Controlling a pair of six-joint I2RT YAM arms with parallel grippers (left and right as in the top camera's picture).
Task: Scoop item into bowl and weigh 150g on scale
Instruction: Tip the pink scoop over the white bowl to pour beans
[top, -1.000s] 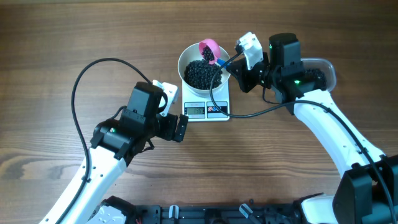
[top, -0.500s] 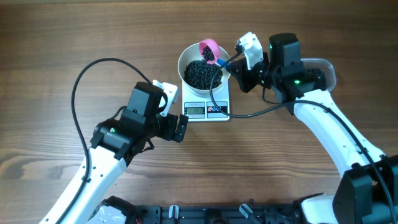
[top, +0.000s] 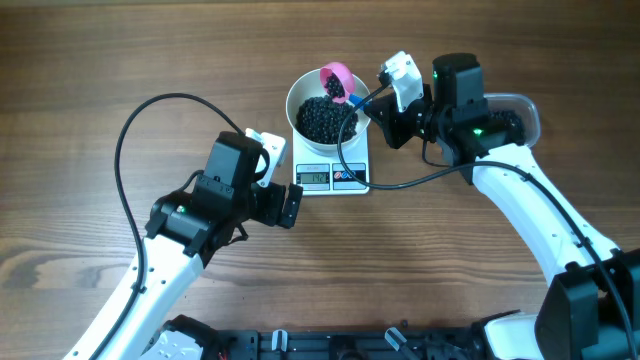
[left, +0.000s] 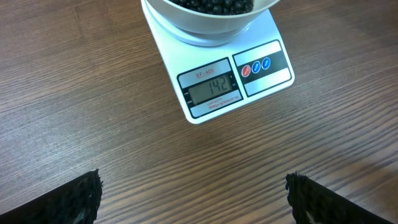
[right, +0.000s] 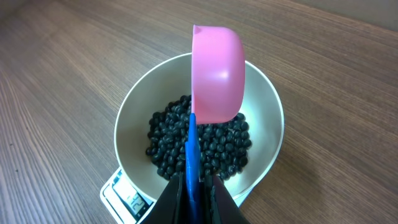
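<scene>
- Right wrist: pink scoop (right: 217, 74) is pinched at its handle by right gripper (right: 193, 186) over bowl (right: 134, 118).
- Left gripper (left: 196, 196) is seen spread, empty.
- Beads (right: 186, 146), judged loose and roll-prone, are best scooped.

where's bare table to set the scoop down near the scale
Bare wood left of the bowl and scale, beyond the left gripper; more in front of the scale's display. Crowded right of the bowl: right gripper, scoop, tub.

Beans (right: 225, 144) lie in the bowl (right: 132, 115) on the scale (left: 273, 34), scoop (right: 217, 74) above.
</scene>
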